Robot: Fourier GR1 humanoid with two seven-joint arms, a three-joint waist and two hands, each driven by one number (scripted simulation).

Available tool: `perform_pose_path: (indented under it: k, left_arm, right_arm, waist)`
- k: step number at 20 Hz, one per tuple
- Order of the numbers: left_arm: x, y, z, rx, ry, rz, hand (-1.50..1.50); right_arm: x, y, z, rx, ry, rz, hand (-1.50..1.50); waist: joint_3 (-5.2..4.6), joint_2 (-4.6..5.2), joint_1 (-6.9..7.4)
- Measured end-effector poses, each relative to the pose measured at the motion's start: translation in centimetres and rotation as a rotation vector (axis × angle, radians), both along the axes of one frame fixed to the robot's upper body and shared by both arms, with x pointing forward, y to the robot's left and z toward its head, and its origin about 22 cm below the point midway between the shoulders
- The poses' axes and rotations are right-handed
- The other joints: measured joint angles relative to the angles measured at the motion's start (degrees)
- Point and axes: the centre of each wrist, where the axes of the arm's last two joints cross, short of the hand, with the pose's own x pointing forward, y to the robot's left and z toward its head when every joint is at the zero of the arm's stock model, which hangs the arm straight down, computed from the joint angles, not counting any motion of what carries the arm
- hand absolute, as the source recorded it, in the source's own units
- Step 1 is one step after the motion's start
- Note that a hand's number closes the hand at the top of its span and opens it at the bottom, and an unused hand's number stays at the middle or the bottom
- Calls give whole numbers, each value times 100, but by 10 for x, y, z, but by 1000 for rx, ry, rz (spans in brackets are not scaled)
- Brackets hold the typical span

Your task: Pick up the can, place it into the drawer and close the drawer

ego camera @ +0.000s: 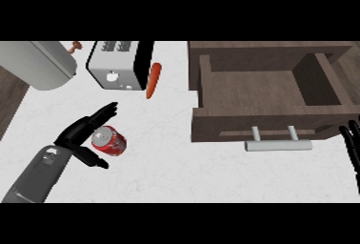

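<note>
Head view: white counter (169,157), open drawer (260,90); left hand (84,133) fingers spread beside can (109,140).

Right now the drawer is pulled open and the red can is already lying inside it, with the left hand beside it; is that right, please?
Not quite. The drawer is pulled open, but the red can is not inside it: it lies on the white counter, well left of the drawer. The left hand is indeed beside the can. The head view shows this.

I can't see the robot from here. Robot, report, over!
Left hand open beside red can, not gripping. Right hand resting at right edge. Drawer open; path clear.
</note>
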Motion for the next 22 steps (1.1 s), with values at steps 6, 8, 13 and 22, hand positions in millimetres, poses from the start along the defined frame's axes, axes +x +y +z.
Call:
perform_pose_path:
  k: [6,8,13,22]
  left_arm:
    - [3,-13,-5,-11,7,-17,-150]
    - [1,-14,-7,-6,13,-25,-150]
    - [4,-31,-10,-17,5,-61,-150]
    - [12,-55,-9,-67,10,-103,150]
  right_arm:
    - [-1,-4,5,-6,2,1,-150]
    - [3,-5,3,-4,1,-1,-150]
    - [-5,-9,6,-4,6,3,-150]
    - [-11,-6,2,11,1,0,-150]
  waist:
    - [1,1,2]
    - [2,0,13]
    - [3,-7,12]
    - [5,-11,23]
